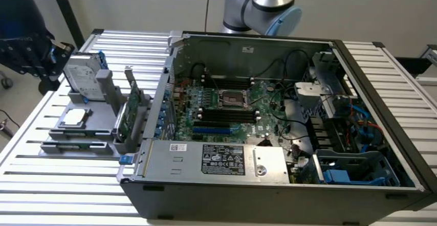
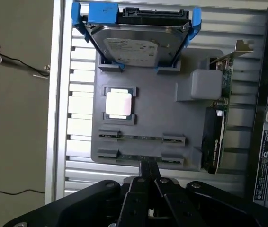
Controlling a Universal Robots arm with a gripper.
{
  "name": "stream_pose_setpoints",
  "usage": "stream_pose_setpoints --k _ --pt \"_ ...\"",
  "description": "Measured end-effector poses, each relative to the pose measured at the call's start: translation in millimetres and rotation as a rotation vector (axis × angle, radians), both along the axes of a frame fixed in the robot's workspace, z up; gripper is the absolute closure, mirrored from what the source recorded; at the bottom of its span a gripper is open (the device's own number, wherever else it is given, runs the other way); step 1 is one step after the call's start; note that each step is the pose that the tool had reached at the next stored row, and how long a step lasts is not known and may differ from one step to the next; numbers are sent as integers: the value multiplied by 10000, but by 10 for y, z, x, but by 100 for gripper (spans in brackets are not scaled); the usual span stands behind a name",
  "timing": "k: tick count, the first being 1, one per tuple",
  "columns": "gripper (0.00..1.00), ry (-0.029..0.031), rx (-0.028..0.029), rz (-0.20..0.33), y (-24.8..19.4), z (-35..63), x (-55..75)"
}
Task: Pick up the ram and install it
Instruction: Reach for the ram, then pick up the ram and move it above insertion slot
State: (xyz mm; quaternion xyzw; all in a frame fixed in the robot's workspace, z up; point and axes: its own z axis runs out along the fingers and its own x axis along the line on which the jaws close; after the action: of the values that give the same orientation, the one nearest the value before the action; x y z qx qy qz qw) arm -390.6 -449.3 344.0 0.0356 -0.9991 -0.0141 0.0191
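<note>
The ram (image 2: 141, 137) lies on edge, a thin green stick between two clips of the gray tray (image 2: 157, 118), with a second like stick in the row just beside it, nearer the gripper (image 2: 148, 164). The claw is narrow, its black fingers pressed together with nothing seen between them, and the tips line up with that nearer row. The hard drive (image 2: 138, 42), processor chip (image 2: 119, 104) and expansion card (image 2: 214, 142) share the tray beside the open computer case (image 1: 273, 108).
</note>
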Motion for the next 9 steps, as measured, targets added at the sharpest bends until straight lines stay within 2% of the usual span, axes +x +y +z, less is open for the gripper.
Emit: stream_pose_setpoints --k 2,6,9 --pt "89 -25 0 29 -3 -24 -19" --pt "89 -133 0 29 -21 -73 -47" --pt "89 -134 0 28 -27 -76 -48"
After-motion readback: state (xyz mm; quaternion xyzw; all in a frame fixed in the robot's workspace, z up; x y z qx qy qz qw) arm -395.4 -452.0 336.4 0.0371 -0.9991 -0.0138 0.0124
